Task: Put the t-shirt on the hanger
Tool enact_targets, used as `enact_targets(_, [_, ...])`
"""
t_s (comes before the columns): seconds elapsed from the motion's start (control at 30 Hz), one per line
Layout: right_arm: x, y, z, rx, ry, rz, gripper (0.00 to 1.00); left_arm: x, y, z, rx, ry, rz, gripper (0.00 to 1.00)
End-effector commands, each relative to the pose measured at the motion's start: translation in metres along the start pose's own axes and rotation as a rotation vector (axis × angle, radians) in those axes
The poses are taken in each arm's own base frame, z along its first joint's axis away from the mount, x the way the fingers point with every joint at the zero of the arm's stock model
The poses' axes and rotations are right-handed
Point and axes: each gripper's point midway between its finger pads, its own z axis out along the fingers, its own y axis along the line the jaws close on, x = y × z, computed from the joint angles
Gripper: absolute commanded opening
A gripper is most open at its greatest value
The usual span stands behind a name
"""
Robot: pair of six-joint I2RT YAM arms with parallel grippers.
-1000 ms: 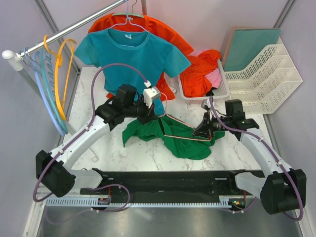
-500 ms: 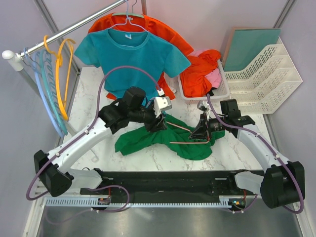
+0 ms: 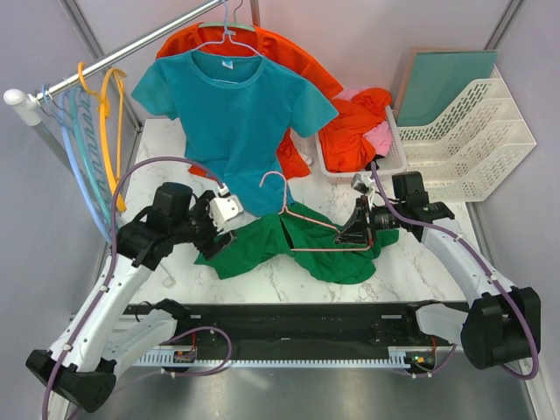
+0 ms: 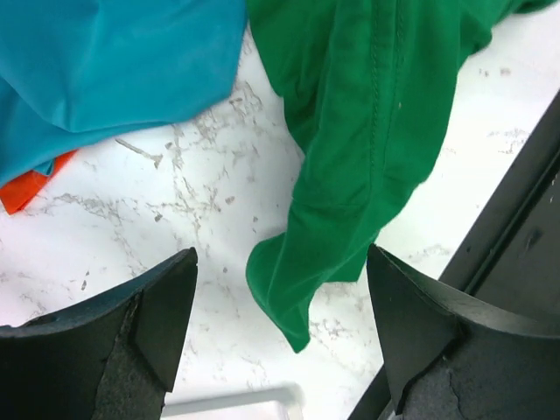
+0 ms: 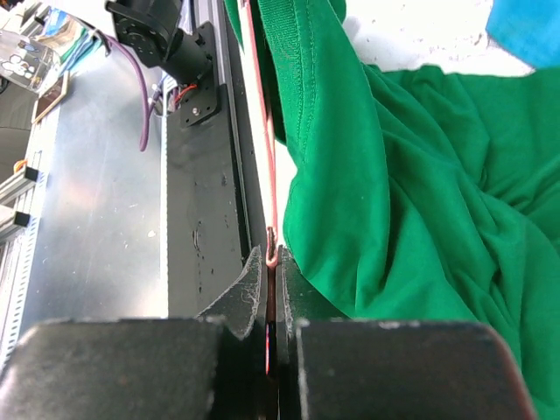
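- The left gripper stood spread wide and empty at the t-shirt's left end.
- The right gripper pinched the hanger's wire corner.
- The t-shirt lay bunched mid-way along the table's near edge.

The plain dark green cotton t-shirt lies crumpled on the marble tabletop, one bunched end trailing toward my left side. The thin pink wire hanger is held up with its left half inside the neck opening and its hook pointing away from me. My right gripper pinches its right corner.
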Motion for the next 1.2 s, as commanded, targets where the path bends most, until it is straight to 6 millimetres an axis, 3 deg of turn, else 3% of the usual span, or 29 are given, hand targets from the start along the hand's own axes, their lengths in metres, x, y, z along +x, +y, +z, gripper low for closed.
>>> enact_targets(0.0, [-0.025, 0.017, -0.003, -0.089, -0.057, -0.082, 0.0, -0.006, -0.001, -0.003, 0.049, -0.005, 0.101, 0.84])
enact_targets(0.13, [-0.023, 0.016, -0.003, -0.083, -0.056, -0.104, 0.0, -0.035, -0.01, 0.008, 0.158, -0.103, 0.077, 0.79])
enact_targets(0.17, [-0.024, 0.016, -0.003, -0.079, -0.057, -0.109, 0.0, -0.044, -0.02, 0.01, 0.222, -0.155, 0.088, 0.79])
enact_targets(0.23, [-0.026, 0.017, -0.003, -0.082, -0.058, -0.117, 0.0, -0.046, -0.028, 0.019, 0.261, -0.191, 0.088, 0.78])
enact_targets(0.4, [-0.033, 0.019, -0.005, -0.079, -0.065, -0.136, 0.0, -0.06, -0.021, 0.04, 0.274, -0.238, 0.084, 0.7])
enact_targets(0.47, [-0.033, 0.021, -0.005, -0.085, -0.066, -0.141, 0.0, -0.065, -0.019, 0.043, 0.269, -0.256, 0.056, 0.61])
enact_targets(0.53, [-0.03, 0.022, -0.006, -0.081, -0.06, -0.16, 0.0, -0.073, -0.003, 0.049, 0.202, -0.266, 0.026, 0.49])
enact_targets(0.63, [-0.023, 0.024, -0.008, -0.077, -0.032, -0.154, 0.0, -0.071, 0.008, 0.045, 0.143, -0.26, 0.066, 0.41])
enact_targets(0.8, [-0.015, 0.027, -0.007, -0.099, -0.01, -0.156, 0.0, -0.072, 0.014, 0.033, 0.105, -0.248, 0.12, 0.47])
enact_targets(0.97, [-0.023, 0.027, -0.006, -0.119, -0.018, -0.167, 0.0, -0.089, -0.021, 0.013, 0.264, -0.35, 0.167, 0.72])
enact_targets(1.07, [-0.026, 0.025, -0.006, -0.121, -0.017, -0.168, 0.0, -0.086, -0.035, 0.015, 0.295, -0.347, 0.19, 0.77])
enact_targets(1.17, [-0.026, 0.024, -0.004, -0.125, -0.012, -0.163, 0.0, -0.087, -0.033, 0.025, 0.268, -0.344, 0.181, 0.77])
